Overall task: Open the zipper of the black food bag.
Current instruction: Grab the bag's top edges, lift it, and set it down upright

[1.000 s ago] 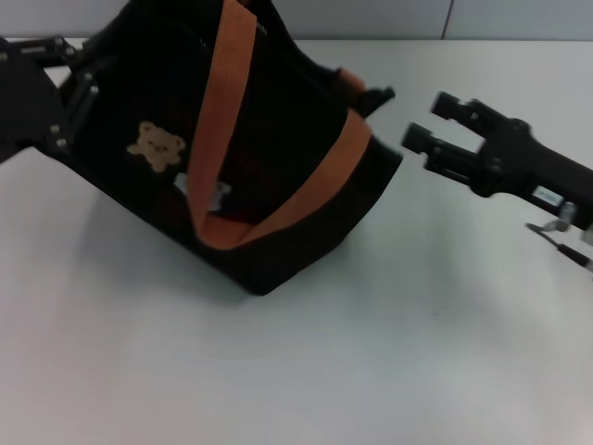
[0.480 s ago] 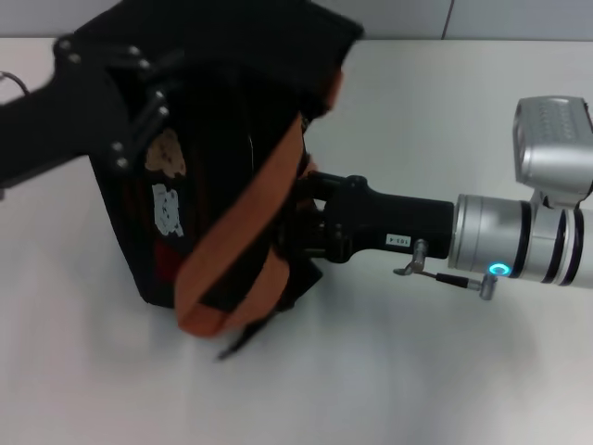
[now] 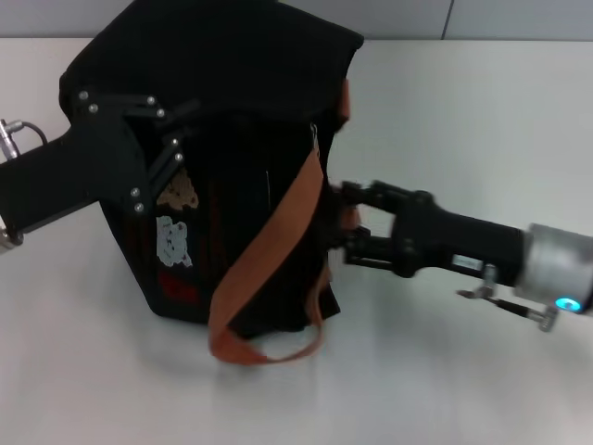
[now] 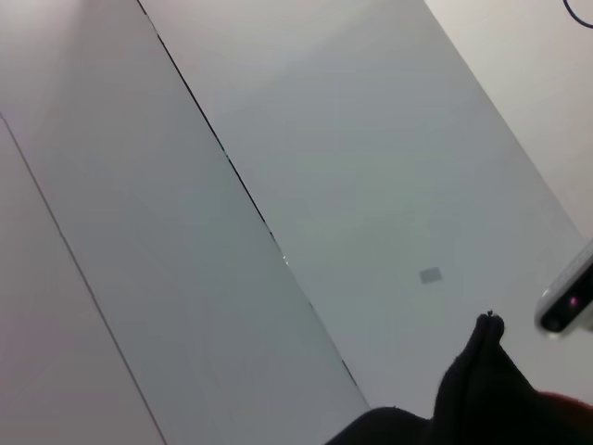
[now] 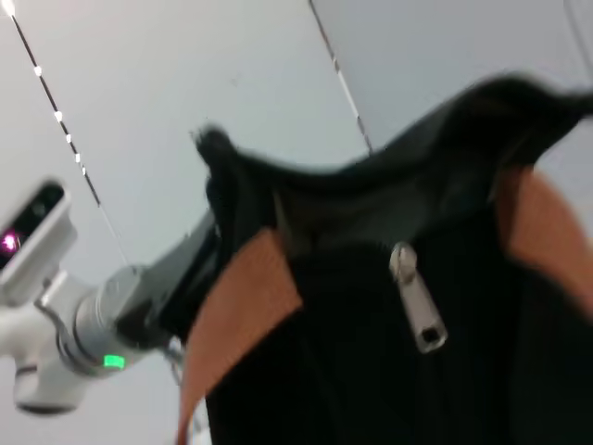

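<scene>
The black food bag (image 3: 232, 111) stands tilted on the white table, its bear and white patches facing up toward the head view. My left gripper (image 3: 139, 153) grips its left side, shut on the fabric. An orange strap (image 3: 278, 241) hangs down the bag's right side. My right gripper (image 3: 341, 221) is at that right side with its fingers apart, tips touching the bag's edge beside the strap. The zipper's silver pull tab (image 5: 419, 306) hangs free on the bag's top face (image 5: 371, 389) in the right wrist view, with nothing gripping it. The left wrist view shows only a corner of the bag's fabric (image 4: 482, 399).
White table (image 3: 463, 93) spreads to the right of and in front of the bag. A grey wall runs along the table's far edge. My left arm (image 5: 102, 324), with a green light, shows behind the bag in the right wrist view.
The bag swung from lying slanted to standing more upright, its top turned toward my right arm. My right gripper came in from the right to the bag, then drew back slightly.
</scene>
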You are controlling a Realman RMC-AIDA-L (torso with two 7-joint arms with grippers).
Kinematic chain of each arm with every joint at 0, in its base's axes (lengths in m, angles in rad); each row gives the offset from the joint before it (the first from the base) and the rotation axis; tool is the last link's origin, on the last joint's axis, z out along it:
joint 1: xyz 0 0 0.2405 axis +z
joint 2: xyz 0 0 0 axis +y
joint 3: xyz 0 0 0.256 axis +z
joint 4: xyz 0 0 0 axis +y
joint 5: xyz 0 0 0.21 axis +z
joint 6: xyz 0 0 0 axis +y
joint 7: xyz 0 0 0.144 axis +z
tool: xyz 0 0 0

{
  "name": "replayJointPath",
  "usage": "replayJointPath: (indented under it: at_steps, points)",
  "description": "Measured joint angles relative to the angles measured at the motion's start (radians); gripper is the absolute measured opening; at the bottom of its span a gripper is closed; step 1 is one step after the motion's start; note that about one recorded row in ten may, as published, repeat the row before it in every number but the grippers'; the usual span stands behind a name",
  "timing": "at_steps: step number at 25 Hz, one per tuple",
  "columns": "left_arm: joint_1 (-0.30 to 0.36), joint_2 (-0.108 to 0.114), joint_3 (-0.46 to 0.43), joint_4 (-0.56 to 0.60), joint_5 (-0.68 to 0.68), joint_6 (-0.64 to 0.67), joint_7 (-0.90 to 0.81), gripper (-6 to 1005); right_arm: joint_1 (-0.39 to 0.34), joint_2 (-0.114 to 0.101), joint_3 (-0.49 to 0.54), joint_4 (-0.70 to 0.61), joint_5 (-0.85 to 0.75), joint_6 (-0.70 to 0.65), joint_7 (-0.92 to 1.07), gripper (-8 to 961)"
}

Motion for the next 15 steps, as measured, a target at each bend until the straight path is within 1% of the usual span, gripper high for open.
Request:
replayJointPath:
  at_steps: [5, 8, 11, 15]
  points:
    - [0.010, -0.001, 0.010, -0.024, -0.001, -0.001, 0.023, 75, -0.091, -0.004, 0.002, -0.061, 0.109, -0.111, -0.059, 834]
    - [0.009, -0.001, 0.019, -0.040, -0.001, -0.001, 0.036, 75, -0.114, -0.004, 0.002, -0.060, 0.161, -0.137, -0.142, 835]
    - [0.009, -0.004, 0.033, -0.046, -0.002, -0.003, 0.037, 75, -0.117, 0.000, 0.002, -0.005, 0.197, -0.140, -0.284, 835]
    - [0.005, -0.005, 0.042, -0.072, -0.002, -0.004, 0.046, 75, -0.115, 0.004, 0.011, 0.131, 0.249, -0.134, -0.565, 834]
